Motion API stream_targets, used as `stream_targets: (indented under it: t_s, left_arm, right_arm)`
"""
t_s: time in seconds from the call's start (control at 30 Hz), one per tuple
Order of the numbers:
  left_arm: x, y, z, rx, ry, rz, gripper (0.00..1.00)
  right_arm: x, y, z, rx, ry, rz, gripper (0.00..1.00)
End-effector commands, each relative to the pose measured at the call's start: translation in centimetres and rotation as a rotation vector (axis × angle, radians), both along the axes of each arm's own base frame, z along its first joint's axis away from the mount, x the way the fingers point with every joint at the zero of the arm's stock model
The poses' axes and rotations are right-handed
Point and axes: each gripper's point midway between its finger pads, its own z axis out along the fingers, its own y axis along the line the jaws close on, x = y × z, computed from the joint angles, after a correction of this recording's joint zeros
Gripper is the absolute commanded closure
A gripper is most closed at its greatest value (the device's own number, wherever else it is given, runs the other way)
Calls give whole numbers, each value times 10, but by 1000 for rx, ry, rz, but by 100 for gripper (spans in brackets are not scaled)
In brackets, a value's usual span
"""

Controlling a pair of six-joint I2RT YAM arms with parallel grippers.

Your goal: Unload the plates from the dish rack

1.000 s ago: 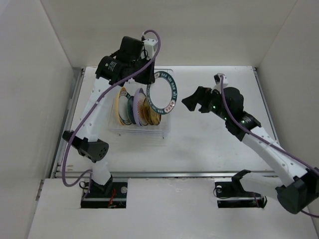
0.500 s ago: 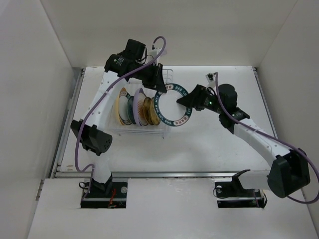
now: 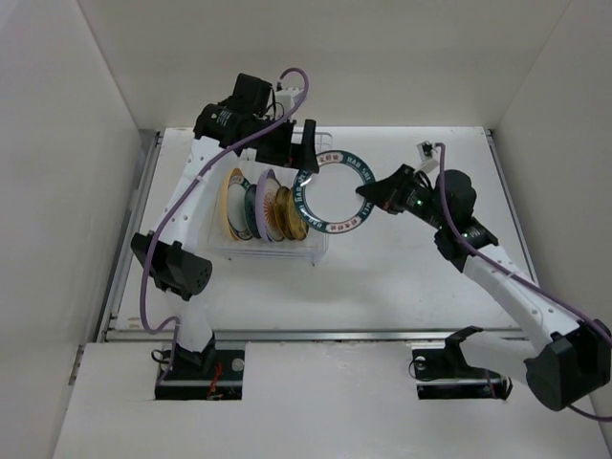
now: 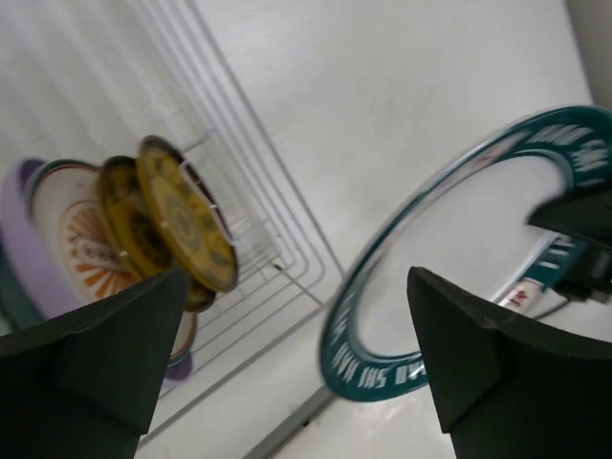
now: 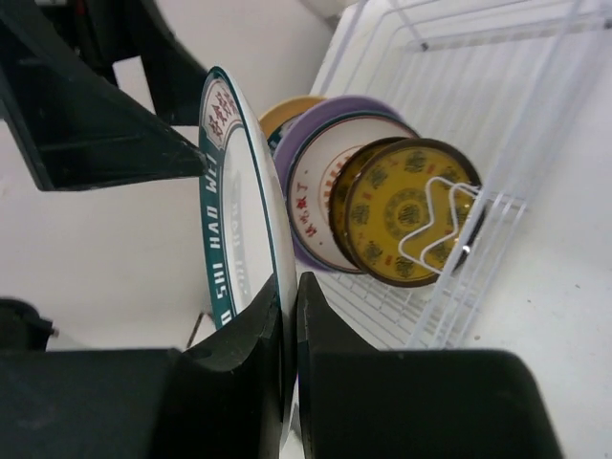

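A white plate with a dark green lettered rim (image 3: 337, 191) hangs upright just right of the dish rack (image 3: 316, 251). My right gripper (image 3: 376, 194) is shut on its right rim, and the wrist view shows both fingers pinching that edge (image 5: 290, 287). My left gripper (image 3: 304, 158) is open at the plate's upper left. Its fingers straddle the green rim (image 4: 382, 373) without touching it (image 4: 296, 277). Several plates stand in the rack: pale yellow (image 3: 229, 206), teal (image 3: 251, 212), lavender (image 3: 265, 206) and gold-brown (image 3: 287, 212).
The rack's wire dividers (image 5: 449, 229) hold the gold-brown plates (image 5: 406, 210) close behind the held plate. White table (image 3: 402, 277) stretches right of and in front of the rack. Side walls enclose the table, and a metal rail (image 3: 316, 335) runs along its near edge.
My left gripper has opened and let go of the green-rimmed plate. My right gripper has closed on the plate's right rim. The plate has shifted slightly up and right.
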Motion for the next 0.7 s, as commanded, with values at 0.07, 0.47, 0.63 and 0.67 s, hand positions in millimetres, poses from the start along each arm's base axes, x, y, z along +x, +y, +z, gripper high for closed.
stream_targets:
  t_s: [0.07, 0.47, 0.63, 0.67]
  left_arm:
    - [31, 55, 38, 157, -216, 300, 0]
    - [7, 51, -18, 689, -319, 209, 18]
    - [14, 55, -60, 865, -262, 190, 52]
    - [17, 59, -66, 905, -260, 200, 52]
  right_arm:
    - [17, -45, 15, 42, 37, -307, 100]
    - [90, -192, -110, 14, 401, -980, 100]
    - [113, -192, -160, -6, 479, -901, 100]
    - [116, -193, -168, -6, 495, -894, 100]
